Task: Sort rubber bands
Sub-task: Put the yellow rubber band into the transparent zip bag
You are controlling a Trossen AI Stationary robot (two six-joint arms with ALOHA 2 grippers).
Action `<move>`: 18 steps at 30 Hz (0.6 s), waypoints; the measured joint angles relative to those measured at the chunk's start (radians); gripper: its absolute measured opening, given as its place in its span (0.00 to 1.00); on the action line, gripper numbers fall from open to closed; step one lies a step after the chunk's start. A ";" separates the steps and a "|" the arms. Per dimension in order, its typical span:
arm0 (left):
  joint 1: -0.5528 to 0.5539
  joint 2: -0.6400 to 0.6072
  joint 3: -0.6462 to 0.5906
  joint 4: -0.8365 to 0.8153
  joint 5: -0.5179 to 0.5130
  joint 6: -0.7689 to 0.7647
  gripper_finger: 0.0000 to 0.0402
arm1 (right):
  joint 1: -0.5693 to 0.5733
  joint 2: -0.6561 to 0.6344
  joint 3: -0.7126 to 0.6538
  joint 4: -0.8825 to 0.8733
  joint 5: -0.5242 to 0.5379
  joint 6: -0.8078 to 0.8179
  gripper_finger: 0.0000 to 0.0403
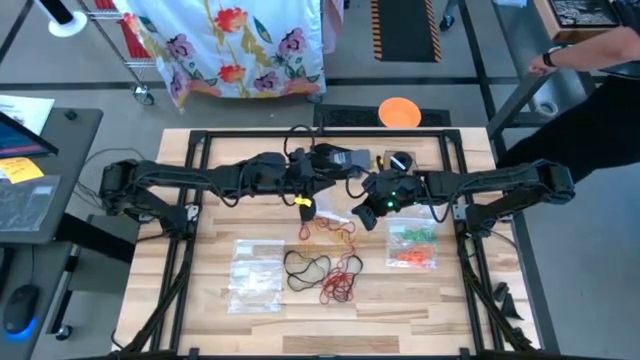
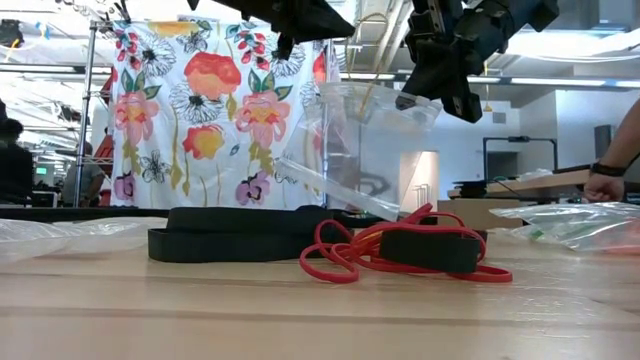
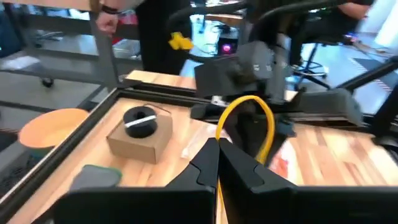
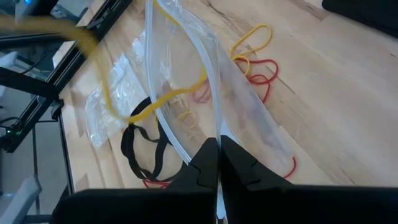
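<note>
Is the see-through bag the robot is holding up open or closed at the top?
Open. In the low view the clear bag hangs from the right gripper, its mouth gaping wide at the top.

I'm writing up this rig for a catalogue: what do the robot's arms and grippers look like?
Both arms, left arm and right arm, are black, jointed, with loose black cables. The left gripper and right gripper each have two dark, tapered fingers.

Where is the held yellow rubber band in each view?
High view: yellow rubber band at the left gripper's tip, table centre.
Low view: cannot make it out.
Left wrist view: arching above the fingers.
Right wrist view: seen through the clear bag.
Shared landmark: that bag, held up by the right gripper.
</note>
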 joint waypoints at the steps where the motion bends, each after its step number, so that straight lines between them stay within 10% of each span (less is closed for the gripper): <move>1: 0.000 0.000 0.000 -0.002 0.016 0.001 0.00 | 0.000 0.000 0.000 0.000 0.000 -0.002 0.01; 18: -0.006 0.037 -0.001 -0.070 0.019 -0.010 0.00 | -0.003 0.000 0.000 0.039 0.001 0.005 0.01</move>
